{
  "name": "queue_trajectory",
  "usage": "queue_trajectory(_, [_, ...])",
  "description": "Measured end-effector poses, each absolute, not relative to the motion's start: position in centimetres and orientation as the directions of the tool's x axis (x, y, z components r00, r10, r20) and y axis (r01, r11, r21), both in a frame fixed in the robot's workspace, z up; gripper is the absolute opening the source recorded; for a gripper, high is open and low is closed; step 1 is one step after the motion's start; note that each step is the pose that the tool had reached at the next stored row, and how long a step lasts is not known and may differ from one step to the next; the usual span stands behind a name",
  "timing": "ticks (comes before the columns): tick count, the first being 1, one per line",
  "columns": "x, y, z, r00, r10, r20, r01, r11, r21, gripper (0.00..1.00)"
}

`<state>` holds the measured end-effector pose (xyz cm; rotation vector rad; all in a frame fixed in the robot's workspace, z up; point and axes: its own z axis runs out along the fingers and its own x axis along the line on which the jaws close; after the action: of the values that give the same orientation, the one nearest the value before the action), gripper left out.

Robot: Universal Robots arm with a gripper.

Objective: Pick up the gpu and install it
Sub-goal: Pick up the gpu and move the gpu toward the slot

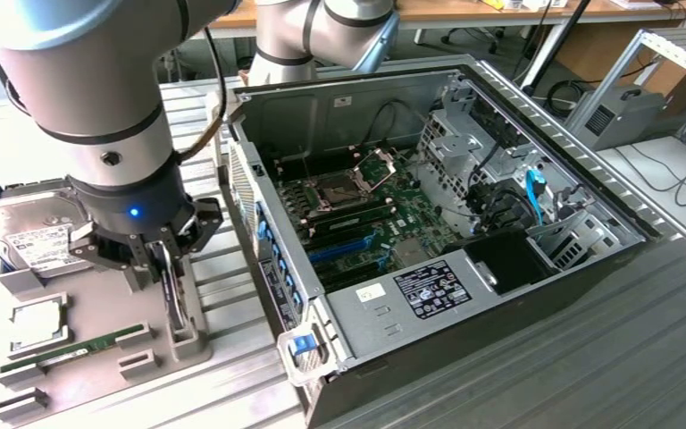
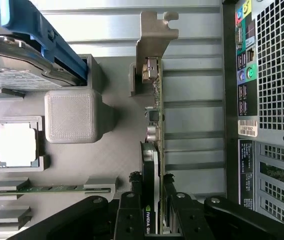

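The gpu (image 1: 174, 299) stands on edge in a slot of the grey holder tray (image 1: 99, 290), at the exterior view's left of the open computer case (image 1: 522, 268). In the wrist view the gpu (image 2: 155, 112) appears edge-on, a dark board with a silver end bracket (image 2: 152, 35) at its far end. My gripper (image 1: 160, 261) is lowered over the card from above. Its black fingers (image 2: 133, 187) press against both faces of the near end of the card, so my gripper (image 2: 152, 184) is shut on it. The card's lower edge still sits in the holder.
The tray also holds a hard drive (image 1: 33, 234) with a white label, a processor chip (image 1: 39, 323) and a green memory stick (image 1: 69, 350). The case lies open with its motherboard (image 1: 355, 210) and blue slots (image 1: 346, 252) exposed. Its perforated rear panel (image 2: 277, 65) is close beside the card.
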<state>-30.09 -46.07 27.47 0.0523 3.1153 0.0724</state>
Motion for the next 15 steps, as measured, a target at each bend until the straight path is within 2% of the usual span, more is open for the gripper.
queue_trajectory(15, [-30.1,-46.1,33.6,-0.999,0.034,-0.025,0.033,0.998,0.047,0.27])
